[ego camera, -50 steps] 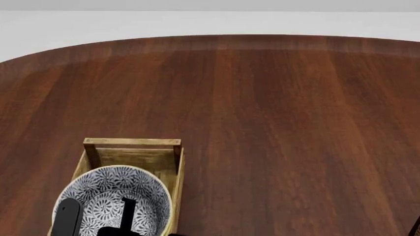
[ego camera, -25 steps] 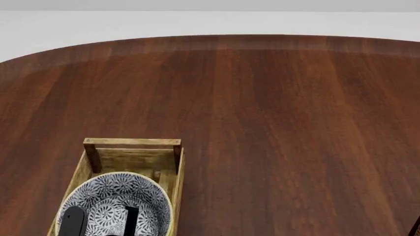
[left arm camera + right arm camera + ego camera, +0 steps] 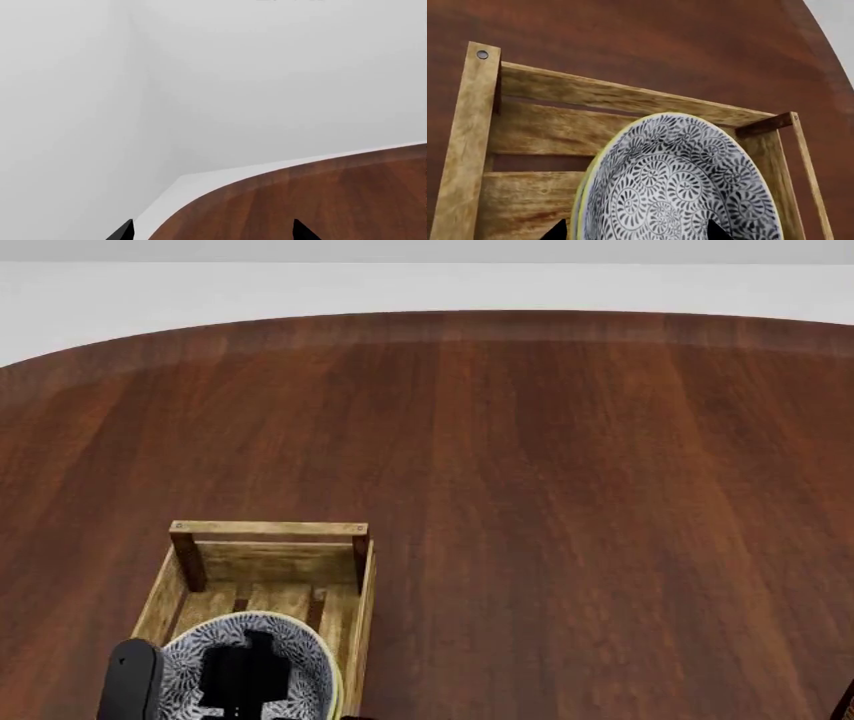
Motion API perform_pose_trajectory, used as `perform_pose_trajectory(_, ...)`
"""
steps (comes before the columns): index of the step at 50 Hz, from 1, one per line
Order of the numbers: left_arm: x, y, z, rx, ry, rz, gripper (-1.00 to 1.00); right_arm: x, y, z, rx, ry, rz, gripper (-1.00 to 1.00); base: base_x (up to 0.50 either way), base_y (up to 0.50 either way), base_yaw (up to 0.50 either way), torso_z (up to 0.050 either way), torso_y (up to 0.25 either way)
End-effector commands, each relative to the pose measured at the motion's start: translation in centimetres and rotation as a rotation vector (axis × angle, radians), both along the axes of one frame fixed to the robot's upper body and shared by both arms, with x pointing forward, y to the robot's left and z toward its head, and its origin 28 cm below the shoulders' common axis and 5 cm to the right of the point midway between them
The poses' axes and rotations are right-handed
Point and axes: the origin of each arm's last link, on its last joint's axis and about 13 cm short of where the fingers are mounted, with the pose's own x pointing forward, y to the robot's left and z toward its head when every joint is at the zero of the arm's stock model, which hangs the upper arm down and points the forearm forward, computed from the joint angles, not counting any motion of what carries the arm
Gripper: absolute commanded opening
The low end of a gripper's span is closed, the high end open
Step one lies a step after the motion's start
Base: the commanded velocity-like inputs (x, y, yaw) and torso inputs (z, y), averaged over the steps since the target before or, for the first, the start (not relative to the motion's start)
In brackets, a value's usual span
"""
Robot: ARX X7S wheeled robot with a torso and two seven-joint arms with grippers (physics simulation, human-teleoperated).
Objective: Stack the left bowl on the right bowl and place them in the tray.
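**Patterned bowls ride low inside the wooden crate, gripper at the rim**

Left wrist view: The left gripper shows only as two dark fingertips set wide apart, nothing between them. Beyond them lie the curved edge of the dark reddish-brown round wooden table and pale grey wall. This arm is clear of the work.

Head view: The light-wood rectangular tray with slatted bottom and darker corner posts sits at the table's near left. In its near end is the blue-and-white floral-patterned bowl with a yellowish rim. The far end of the tray holds nothing; bare slats show there. A black gripper sits over the bowl, one finger inside and another dark part outside the rim, so it appears to pinch the wall. The frame's lower edge cuts it off, so a firm hold cannot be confirmed.

Right wrist view: The bowl takes up the lower middle of the frame above the slats, and a double yellow edge at its side suggests two bowls nested. Only the tips of the right gripper show, straddling the bowl. The bowl looks tilted, and whether it rests on the slats cannot be told.

The risk, as a judgement: released while tilted or above the slats, the stack could rock, slide apart or ride up on the plank side.
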Motion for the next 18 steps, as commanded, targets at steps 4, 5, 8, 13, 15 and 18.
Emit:
perform_pose_trajectory(4, 0.2, -0.2, 0.2, 0.000, -0.006, -0.009, 1.00, -2.0, -0.5, 3.1, 0.033, -0.084, 0.032, 1.00, 0.00, 0.00, 0.00, 0.000, 0.000)
perform_pose_trajectory(5, 0.2, -0.2, 0.2, 0.001, -0.007, -0.009, 1.00, -2.2, -0.5, 3.3, 0.034, -0.088, 0.033, 1.00, 0.00, 0.00, 0.00, 0.000, 0.000)
perform_pose_trajectory(8, 0.2, -0.2, 0.2, 0.001, -0.007, -0.011, 1.00, -2.6, -0.7, 3.7, 0.046, -0.098, 0.034, 1.00, 0.00, 0.00, 0.00, 0.000, 0.000)
perform_pose_trajectory(13, 0.2, -0.3, 0.2, 0.002, -0.008, -0.016, 1.00, -3.1, -1.2, 4.2, 0.062, -0.116, 0.023, 1.00, 0.00, 0.00, 0.00, 0.000, 0.000)
perform_pose_trajectory(15, 0.2, -0.4, 0.1, 0.001, -0.007, -0.021, 1.00, -3.2, -1.5, 4.3, 0.069, -0.121, 0.014, 1.00, 0.00, 0.00, 0.00, 0.000, 0.000)
perform_pose_trajectory(18, 0.3, -0.6, 0.1, 0.002, -0.004, -0.027, 1.00, -3.2, -2.0, 4.4, 0.075, -0.126, -0.003, 1.00, 0.00, 0.00, 0.00, 0.000, 0.000)
